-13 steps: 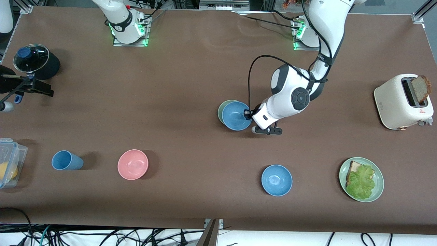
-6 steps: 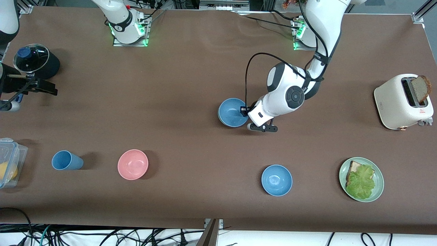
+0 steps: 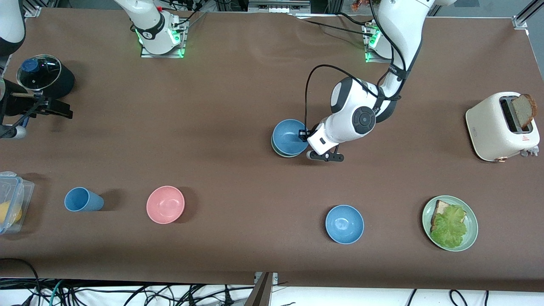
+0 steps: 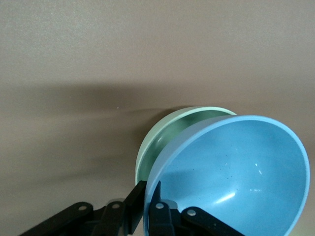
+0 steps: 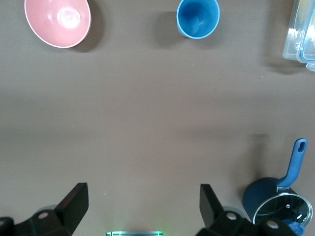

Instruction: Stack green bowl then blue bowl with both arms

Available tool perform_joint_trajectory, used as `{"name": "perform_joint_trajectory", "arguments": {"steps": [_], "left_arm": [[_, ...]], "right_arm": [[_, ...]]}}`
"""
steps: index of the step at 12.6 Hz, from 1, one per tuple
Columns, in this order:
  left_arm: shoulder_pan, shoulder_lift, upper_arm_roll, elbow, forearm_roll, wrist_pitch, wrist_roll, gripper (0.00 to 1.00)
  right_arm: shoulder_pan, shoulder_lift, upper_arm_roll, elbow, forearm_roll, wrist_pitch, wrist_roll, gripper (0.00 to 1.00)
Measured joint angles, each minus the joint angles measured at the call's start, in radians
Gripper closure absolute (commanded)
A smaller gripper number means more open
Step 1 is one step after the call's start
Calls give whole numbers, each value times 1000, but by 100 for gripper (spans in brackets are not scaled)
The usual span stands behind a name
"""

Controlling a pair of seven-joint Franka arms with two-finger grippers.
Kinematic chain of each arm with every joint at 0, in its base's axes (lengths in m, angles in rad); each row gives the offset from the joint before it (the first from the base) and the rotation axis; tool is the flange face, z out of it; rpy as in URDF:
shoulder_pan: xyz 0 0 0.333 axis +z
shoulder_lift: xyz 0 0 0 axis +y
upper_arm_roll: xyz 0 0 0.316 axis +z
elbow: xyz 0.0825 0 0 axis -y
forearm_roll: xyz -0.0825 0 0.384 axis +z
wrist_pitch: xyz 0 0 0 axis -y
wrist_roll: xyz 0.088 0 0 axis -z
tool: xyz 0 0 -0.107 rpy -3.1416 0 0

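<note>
On the brown surface (image 3: 238, 85), the left pincer (image 3: 304, 137) pinches the blue bowl (image 3: 290, 137) over the green bowl (image 4: 162, 135) at mid-frame; the right pincer (image 5: 142, 201), spread wide, waits at the frame's upper-left edge.

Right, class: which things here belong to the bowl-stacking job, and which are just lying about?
Job: pale green bowl; round blue bowl gripped by left hand; open right hand, waiting.
Lying about: second blue bowl; pink bowl; blue cup; white toaster; lettuce plate.

High front camera facing the arm bases, wrist cameras looking down, front and left-wrist sharing the blue bowl (image 3: 290, 137).
</note>
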State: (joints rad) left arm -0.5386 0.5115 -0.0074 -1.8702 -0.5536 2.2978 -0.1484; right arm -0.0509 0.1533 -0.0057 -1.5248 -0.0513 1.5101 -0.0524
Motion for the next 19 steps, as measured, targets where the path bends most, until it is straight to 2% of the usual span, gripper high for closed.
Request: {"name": "perform_joint_trajectory", "arguments": {"steps": [1,4,5,6,7,8,9,11,14,16,19], "left_arm": [[0,0,-1,0,0,0,0,79],[0,0,-1,0,0,0,0,79],[-1,0,-2,0,0,0,0,75],[-1,0,-2,0,0,0,0,66],[-1,0,-2,0,0,0,0,48],[-1,0,-2,0,0,0,0,19],[0,-1,-2,2,0,0,0,0],[14,-31,6,7,0,-18,-1,0],[117,-160,16,-20,27,-131,0,0],[191,-272,18,-80,117,-163,0,0],[302,-416,19,-141,320,-192,2,0]], "right_arm": [[0,0,0,0,0,0,0,0],[0,0,0,0,0,0,0,0],[1,0,0,0,0,0,0,0],[1,0,1,0,0,0,0,0],[1,0,1,0,0,0,0,0],[2,0,2,0,0,0,0,0],[2,0,3,0,0,0,0,0],[2,1,4,0,0,1,1,0],[2,3,4,0,14,1,1,0],[2,4,4,0,19,1,1,0],[2,4,4,0,20,1,4,0]]}}
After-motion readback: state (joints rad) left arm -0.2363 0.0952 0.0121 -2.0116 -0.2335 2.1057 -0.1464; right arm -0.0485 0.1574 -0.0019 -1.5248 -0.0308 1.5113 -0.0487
